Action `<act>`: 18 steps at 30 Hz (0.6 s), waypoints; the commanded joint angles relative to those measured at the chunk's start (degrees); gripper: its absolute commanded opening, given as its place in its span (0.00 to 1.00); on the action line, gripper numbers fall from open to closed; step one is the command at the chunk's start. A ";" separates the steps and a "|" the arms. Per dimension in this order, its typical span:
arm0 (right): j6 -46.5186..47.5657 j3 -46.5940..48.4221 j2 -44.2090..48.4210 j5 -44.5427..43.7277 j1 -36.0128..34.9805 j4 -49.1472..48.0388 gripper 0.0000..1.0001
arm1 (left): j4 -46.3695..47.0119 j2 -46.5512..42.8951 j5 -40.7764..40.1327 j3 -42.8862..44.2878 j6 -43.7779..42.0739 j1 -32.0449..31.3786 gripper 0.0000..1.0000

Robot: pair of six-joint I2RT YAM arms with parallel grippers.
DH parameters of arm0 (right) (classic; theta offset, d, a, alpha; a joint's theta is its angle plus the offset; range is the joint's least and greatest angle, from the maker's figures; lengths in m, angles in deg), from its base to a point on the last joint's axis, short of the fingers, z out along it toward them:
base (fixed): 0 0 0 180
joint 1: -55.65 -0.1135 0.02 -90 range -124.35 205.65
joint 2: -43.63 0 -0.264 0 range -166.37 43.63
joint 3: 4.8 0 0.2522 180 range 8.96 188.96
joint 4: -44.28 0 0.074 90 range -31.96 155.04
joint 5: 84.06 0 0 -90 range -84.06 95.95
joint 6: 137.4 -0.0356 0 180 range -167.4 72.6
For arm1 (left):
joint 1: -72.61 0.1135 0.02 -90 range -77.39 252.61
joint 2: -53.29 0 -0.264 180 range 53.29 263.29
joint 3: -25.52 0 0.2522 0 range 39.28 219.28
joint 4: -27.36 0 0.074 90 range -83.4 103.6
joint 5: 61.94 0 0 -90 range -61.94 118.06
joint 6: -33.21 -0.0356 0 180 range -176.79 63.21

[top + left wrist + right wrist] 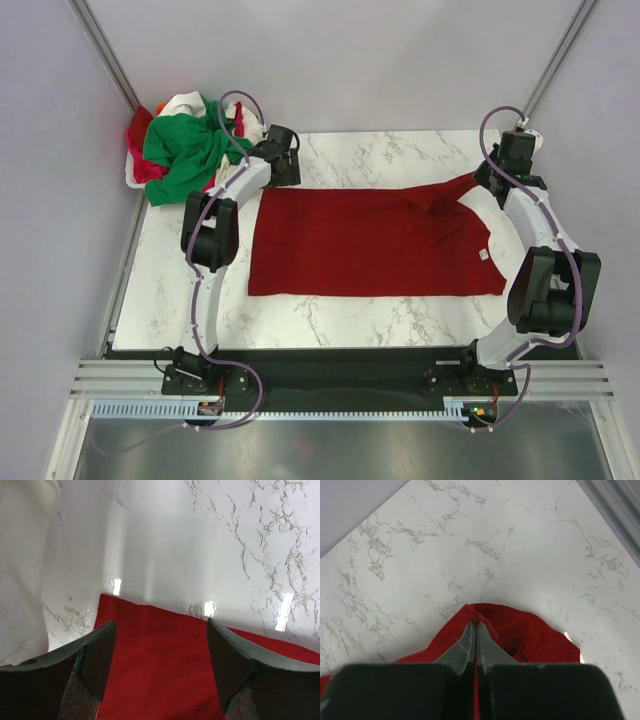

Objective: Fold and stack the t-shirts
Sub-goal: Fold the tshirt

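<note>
A dark red t-shirt [370, 240] of soft cloth lies spread across the middle of the white, grey-veined marble table [380, 150], its length running from 9 o'clock to 3 o'clock in the top view. Most of it is flat and smooth, with straight near and left edges. A small white tag [482, 255] shows on the cloth towards 3 o'clock. At about 2 o'clock the cloth is drawn up into a creased peak, with a curved edge beside it.

The right gripper [475, 627] sits at that peak. Its jaws are pressed together with a fold of the red cloth pinched at their tips, and the fabric bunches and rises around them. In the top view this gripper [495, 180] is at the shirt's far right corner.

The left gripper [160, 630] hangs over the shirt's far left corner, at about 10 o'clock. Its jaws stand wide apart with nothing between them, and the straight far edge and corner of the red cloth show below, against bare marble.

In the table's far left corner, at 10 o'clock, lies a crumpled heap. A bright green t-shirt [185, 145] is on top, a white t-shirt [185, 103] behind it, and a pinkish-red t-shirt [142, 130] at the left edge.
</note>
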 commanded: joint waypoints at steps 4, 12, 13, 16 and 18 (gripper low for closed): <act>0.42 -0.46 0.79 -0.92 0.76 -0.66 0.00 | -0.60 -0.14 -2.48 -0.22 -1.75 0.92 0.80; 0.07 -0.54 0.35 0.13 1.02 -0.92 0.00 | -1.47 1.53 -1.95 -1.02 -1.22 1.01 0.79; -0.02 -0.46 0.27 0.22 1.02 -0.92 0.00 | -1.65 1.62 -2.48 -1.02 -0.87 1.10 0.79; -0.02 -0.46 0.26 0.40 1.02 -1.01 0.00 | -1.83 2.50 -2.31 -0.93 -0.52 1.10 0.72; -0.11 -0.55 0.26 0.57 1.02 -1.19 0.00 | -1.92 2.85 -1.96 -0.93 -0.43 1.10 0.60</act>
